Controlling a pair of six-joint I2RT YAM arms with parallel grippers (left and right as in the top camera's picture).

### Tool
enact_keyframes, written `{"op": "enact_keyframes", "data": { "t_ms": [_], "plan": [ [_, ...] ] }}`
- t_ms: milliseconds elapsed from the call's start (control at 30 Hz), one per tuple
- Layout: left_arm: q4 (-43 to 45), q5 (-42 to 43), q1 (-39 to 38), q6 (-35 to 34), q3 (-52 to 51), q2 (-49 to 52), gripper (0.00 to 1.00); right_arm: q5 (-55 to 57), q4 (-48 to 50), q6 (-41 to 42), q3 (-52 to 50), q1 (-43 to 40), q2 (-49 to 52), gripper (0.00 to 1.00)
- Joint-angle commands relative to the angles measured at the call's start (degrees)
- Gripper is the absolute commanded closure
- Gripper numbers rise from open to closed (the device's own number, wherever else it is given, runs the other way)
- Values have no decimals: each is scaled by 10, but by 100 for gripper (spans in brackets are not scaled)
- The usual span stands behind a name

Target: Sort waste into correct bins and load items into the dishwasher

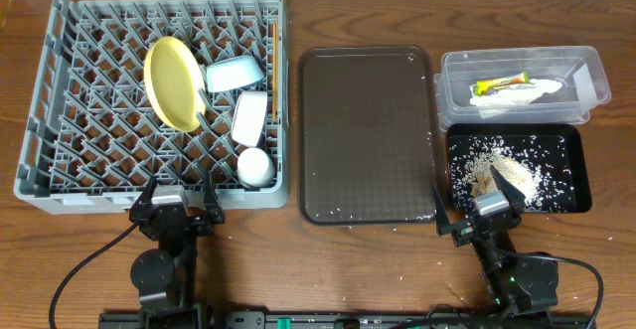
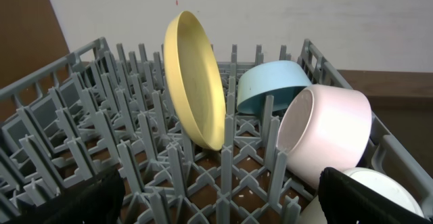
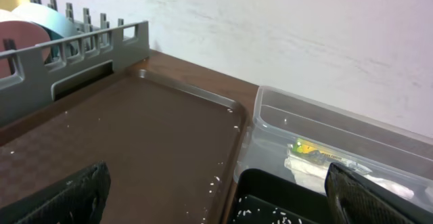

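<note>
The grey dishwasher rack (image 1: 60, 90) holds the yellow plate (image 1: 174, 82) on edge, the light-blue bowl (image 1: 235, 74), the white bowl (image 1: 250, 117), the small white cup (image 1: 255, 167) and the chopsticks (image 1: 272, 61) along its right side. The clear tub (image 1: 586, 66) contains the green-and-yellow wrapper (image 1: 502, 83) and the white napkin (image 1: 527, 95). Rice and crumbs (image 1: 502, 170) lie in the black tray (image 1: 576, 170). My left gripper (image 1: 177, 203) stands open at the rack's near wall, facing the plate (image 2: 196, 88). Near the black tray's front corner my right gripper (image 1: 482, 213) is open and empty.
The dark-brown serving tray (image 1: 368, 135) lies between rack and bins, with a few stray rice grains (image 3: 218, 181) near its right rim. More grains dot the wooden table (image 1: 397, 269) in front of it. A white wall rises behind the table.
</note>
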Motion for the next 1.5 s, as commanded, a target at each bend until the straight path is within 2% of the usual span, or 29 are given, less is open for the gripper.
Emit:
{"op": "enact_keyframes", "data": {
  "t_ms": [0, 1133, 1467],
  "plan": [
    [-8, 6, -2, 8, -16, -3, 8, 2, -2, 3, -1, -5, -4, 1],
    [-8, 6, -3, 8, -16, -4, 8, 2, -3, 3, -1, -5, -4, 1],
    [17, -11, -43, 25, -16, -5, 8, 2, -3, 3, -1, -5, -4, 1]
  ]
}}
